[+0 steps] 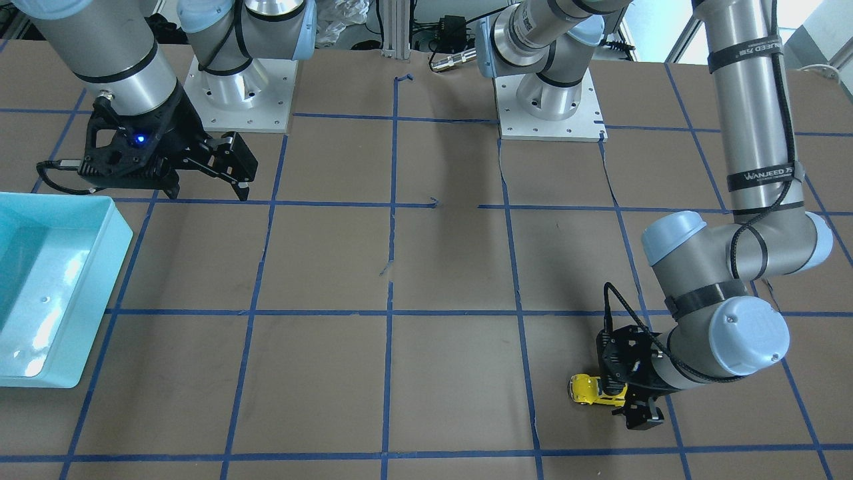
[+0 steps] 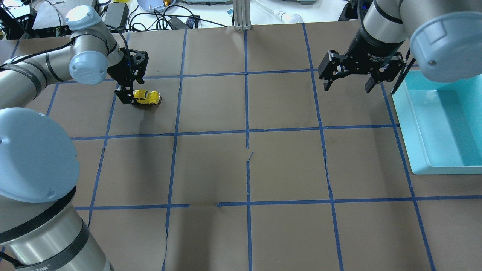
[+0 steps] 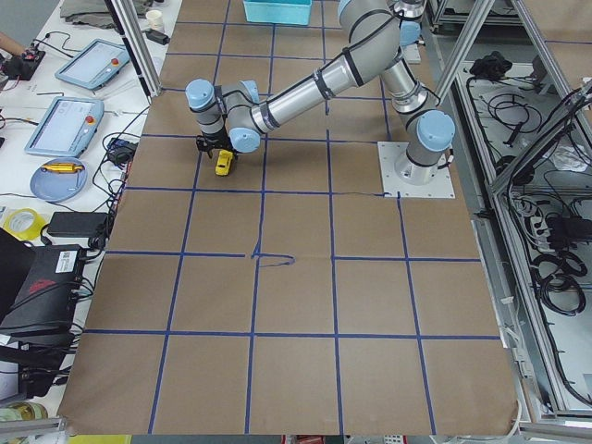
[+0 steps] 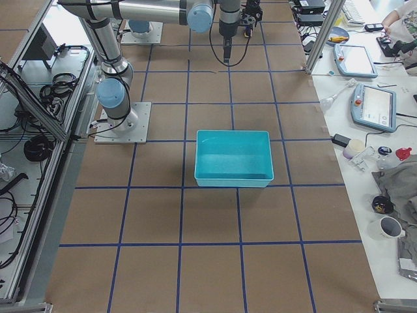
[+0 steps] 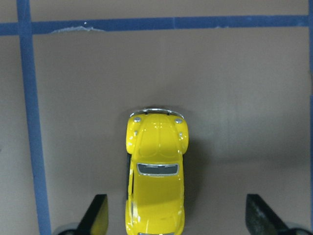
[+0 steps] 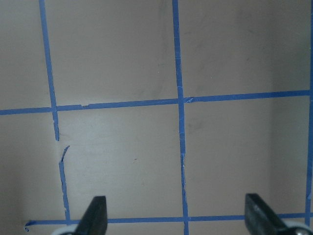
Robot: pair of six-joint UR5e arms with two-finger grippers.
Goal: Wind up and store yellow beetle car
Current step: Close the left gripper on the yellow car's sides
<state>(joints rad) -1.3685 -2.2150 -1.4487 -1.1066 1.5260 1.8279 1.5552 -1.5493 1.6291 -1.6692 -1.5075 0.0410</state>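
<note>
Brown paper crossed by a grid of blue tape covers the tabletop (image 2: 286, 165). The left arm (image 2: 34, 82) stretches to the far left part of it, while the right arm (image 2: 380, 26) hangs over the far right. An open turquoise bin (image 2: 452, 169) sits at the robot's right edge, well apart from the toy. The right hand (image 2: 347, 88) hovers near the bin's far corner with its fingers spread and nothing between them. The left hand (image 5: 178, 215) is lowered over the toy, released, one finger on each side without touching it. The yellow beetle car (image 5: 156, 166) stands on its wheels inside a grid square, its rear between those fingers and its nose pointing away from the wrist camera.
</note>
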